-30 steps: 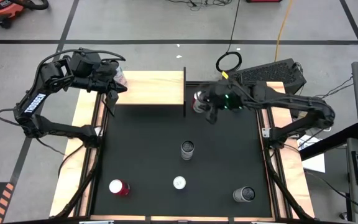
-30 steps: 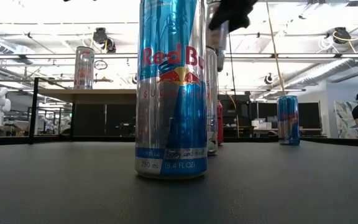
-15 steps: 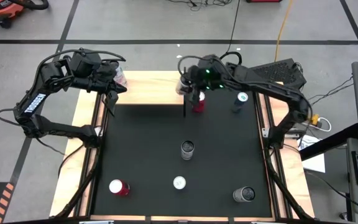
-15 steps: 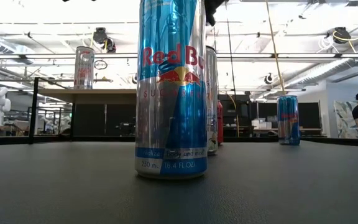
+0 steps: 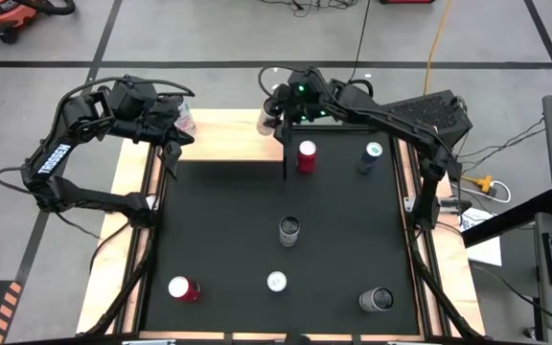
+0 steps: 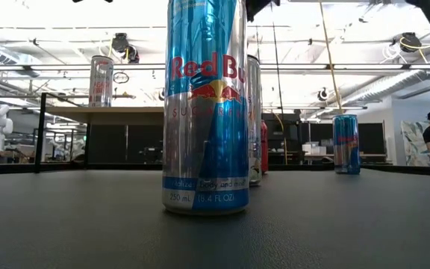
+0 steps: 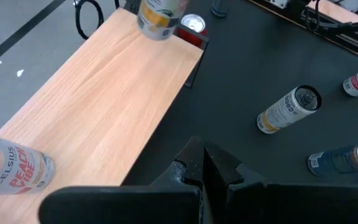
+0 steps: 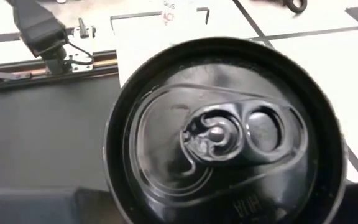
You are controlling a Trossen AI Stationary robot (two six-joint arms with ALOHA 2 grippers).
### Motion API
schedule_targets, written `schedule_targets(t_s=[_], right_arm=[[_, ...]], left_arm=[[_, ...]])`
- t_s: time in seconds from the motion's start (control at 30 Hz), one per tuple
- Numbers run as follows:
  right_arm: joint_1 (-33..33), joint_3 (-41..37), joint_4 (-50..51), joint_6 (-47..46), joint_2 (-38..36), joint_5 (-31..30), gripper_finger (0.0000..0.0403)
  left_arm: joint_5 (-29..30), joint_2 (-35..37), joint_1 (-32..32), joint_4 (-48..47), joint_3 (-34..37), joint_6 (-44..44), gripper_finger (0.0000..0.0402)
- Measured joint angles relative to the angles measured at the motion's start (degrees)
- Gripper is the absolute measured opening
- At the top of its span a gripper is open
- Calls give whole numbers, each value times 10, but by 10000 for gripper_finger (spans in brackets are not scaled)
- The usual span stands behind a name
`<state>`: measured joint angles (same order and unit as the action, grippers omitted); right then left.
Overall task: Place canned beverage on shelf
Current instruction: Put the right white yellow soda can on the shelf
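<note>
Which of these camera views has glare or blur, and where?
Low view: bright ceiling lights wash out the top, behind the big blue can. Right wrist view: the black can top fills the frame, slightly soft. High view: evenly lit.

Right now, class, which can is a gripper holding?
The pale can over the shelf's right end: the right gripper grips it from above. The other cans stand free.

Bright overhead ceiling lights, glaring; near can slightly soft.

left hand — shut, parked | right hand — raised, gripping
</note>
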<state>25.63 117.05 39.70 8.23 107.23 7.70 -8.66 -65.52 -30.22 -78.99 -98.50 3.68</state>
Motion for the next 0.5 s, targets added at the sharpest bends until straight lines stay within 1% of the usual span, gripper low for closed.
schedule_targets(t_s=[0.1, 0.23, 0.27, 0.5], right_arm=[[14, 0, -8, -13, 9, 7, 213], [32, 0, -11, -31, 23, 68, 213], [35, 0, -13, -31, 24, 73, 213], [48, 0, -15, -30, 32, 76, 228]], left_arm=[[0, 0, 0, 0, 0, 0, 1], [0, 0, 0, 0, 0, -1, 1], [0, 0, 0, 0, 0, -1, 1], [0, 0, 0, 0, 0, -1, 1]])
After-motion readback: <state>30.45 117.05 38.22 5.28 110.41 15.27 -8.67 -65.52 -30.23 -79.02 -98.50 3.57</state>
